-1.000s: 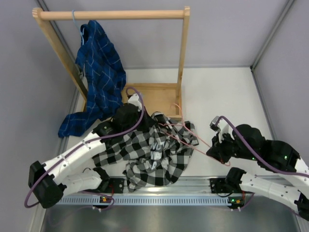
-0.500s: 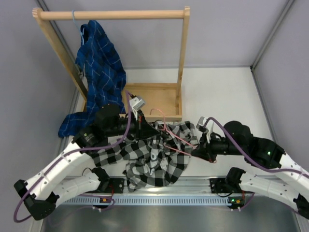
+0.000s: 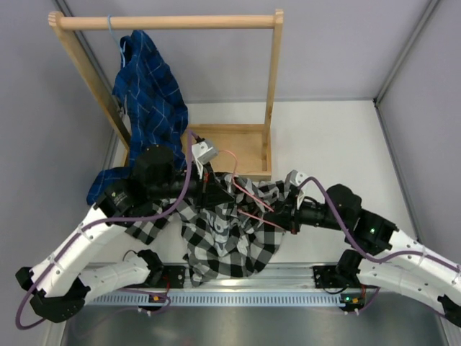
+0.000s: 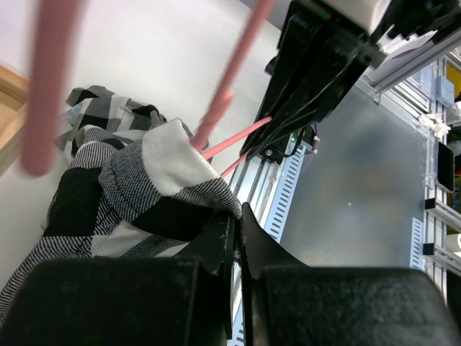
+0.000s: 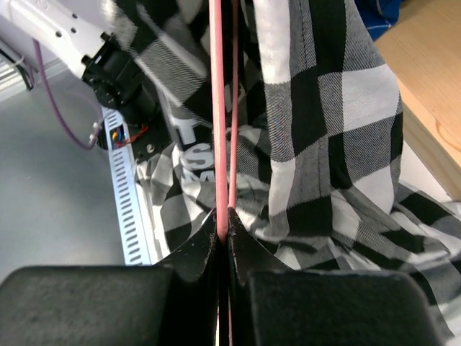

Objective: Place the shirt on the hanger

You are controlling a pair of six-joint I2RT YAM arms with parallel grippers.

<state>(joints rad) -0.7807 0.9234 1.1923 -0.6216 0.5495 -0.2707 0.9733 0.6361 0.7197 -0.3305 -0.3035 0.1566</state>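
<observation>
Overhead, the shirt [image 3: 223,234] lies heaped at 6 o'clock from the wooden rack [image 3: 271,94], with the hanger [image 3: 252,193] across its upper part. The left gripper [image 3: 216,189] is at the heap's 11 o'clock, the right gripper [image 3: 284,215] at 3 o'clock. Left wrist view: jaws pinched tight on a shirt fold. Right wrist view: jaws clamped on the hanger's wire, with the shirt draped toward 1 o'clock.

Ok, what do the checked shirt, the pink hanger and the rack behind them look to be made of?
The shirt looks like woven cloth, perhaps cotton flannel, with a matte finish; it crumples in soft folds. The hanger is a thin, smooth pink rod, either coated wire or plastic, I can't tell which. The rack looks like pale unpainted wood, with an even tan colour.
</observation>
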